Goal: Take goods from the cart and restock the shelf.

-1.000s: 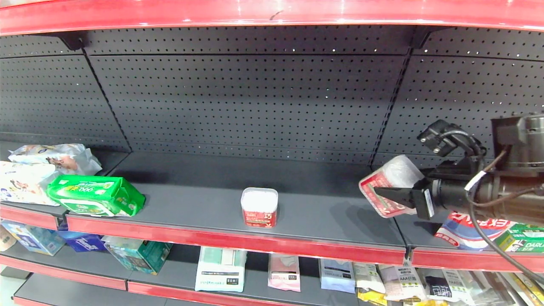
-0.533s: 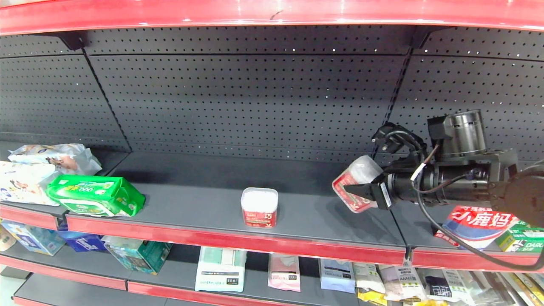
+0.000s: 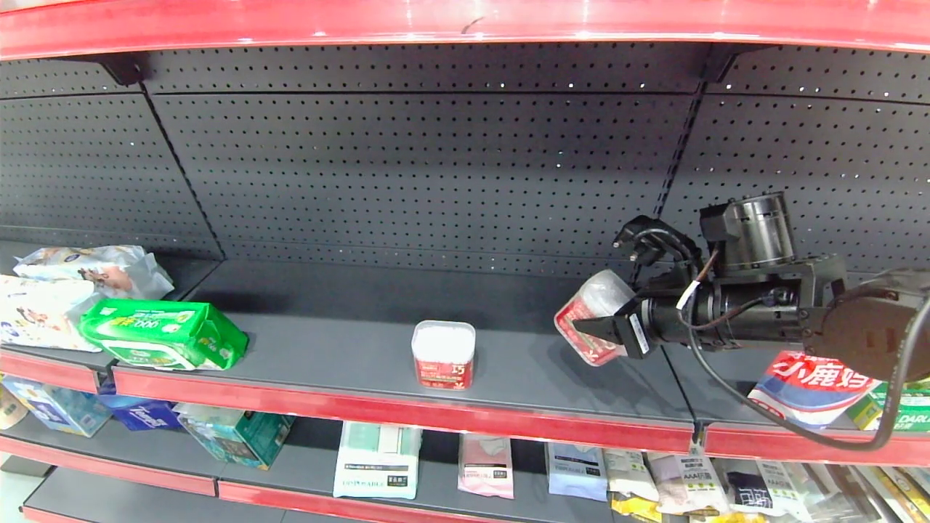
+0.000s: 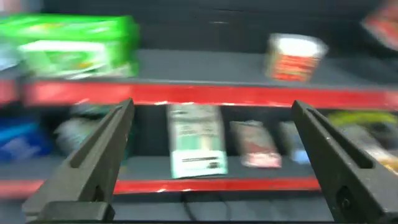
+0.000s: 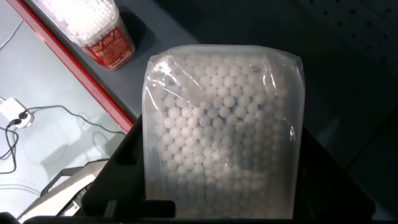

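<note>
As the right gripper (image 3: 590,330) pinches a tilted swab tub (image 3: 597,301), its upright twin (image 3: 443,354) stands left, at frame centre.

Dark grey shelf (image 3: 327,341) with a red front lip. A tub of cotton swabs (image 3: 443,354) stands upright near the front middle. A green wipes pack (image 3: 163,334) lies far left, touching pale packets (image 3: 43,309).
</note>
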Motion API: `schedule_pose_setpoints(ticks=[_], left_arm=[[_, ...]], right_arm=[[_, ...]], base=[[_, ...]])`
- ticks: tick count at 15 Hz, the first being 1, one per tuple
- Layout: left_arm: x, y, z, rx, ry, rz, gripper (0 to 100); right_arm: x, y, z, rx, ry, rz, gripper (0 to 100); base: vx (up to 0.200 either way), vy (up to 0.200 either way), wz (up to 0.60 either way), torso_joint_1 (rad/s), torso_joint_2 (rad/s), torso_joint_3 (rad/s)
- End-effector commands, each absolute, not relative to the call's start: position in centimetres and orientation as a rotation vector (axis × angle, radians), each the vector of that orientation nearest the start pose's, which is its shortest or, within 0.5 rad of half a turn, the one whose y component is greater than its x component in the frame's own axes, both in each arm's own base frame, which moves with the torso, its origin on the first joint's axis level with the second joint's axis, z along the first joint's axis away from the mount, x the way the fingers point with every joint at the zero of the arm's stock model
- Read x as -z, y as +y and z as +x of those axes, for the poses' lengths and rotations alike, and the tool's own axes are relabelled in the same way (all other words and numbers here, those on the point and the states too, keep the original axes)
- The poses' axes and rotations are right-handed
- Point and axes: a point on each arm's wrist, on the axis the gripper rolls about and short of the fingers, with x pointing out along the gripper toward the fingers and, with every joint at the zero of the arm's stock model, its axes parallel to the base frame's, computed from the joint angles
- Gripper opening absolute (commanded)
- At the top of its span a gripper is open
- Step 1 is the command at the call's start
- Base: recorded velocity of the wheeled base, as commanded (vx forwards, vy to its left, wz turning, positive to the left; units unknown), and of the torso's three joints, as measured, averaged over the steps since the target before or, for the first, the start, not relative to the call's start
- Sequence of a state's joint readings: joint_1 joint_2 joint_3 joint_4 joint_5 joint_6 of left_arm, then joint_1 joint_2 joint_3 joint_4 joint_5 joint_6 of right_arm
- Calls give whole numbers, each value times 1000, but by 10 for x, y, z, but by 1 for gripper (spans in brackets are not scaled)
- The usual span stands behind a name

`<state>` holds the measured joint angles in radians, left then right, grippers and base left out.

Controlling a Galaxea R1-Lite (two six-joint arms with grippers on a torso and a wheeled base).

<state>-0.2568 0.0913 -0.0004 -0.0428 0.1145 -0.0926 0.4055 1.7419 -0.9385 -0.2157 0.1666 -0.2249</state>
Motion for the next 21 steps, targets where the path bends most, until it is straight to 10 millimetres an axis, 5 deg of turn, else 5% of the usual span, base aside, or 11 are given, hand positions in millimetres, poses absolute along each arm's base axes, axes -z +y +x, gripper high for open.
schedule_pose_setpoints(ticks=[1, 14, 17, 21], left_arm=[[-82, 7, -14, 131, 62, -84, 100], [-82, 5, -14, -241, 76, -47, 100], [-77, 0, -23, -4, -8, -61, 100], [-76, -1, -23, 54, 2, -6, 100]], right_arm=[[-168, 126, 284, -622, 519, -283, 0], [-165, 125, 283, -615, 533, -281, 0], [-164, 126, 283, -617, 534, -282, 0], [-162, 125, 282, -616, 544, -283, 0]], base=[[0, 0, 0, 0, 0, 0], [0, 0, 0, 0, 0, 0], [0, 0, 0, 0, 0, 0], [0, 0, 0, 0, 0, 0]])
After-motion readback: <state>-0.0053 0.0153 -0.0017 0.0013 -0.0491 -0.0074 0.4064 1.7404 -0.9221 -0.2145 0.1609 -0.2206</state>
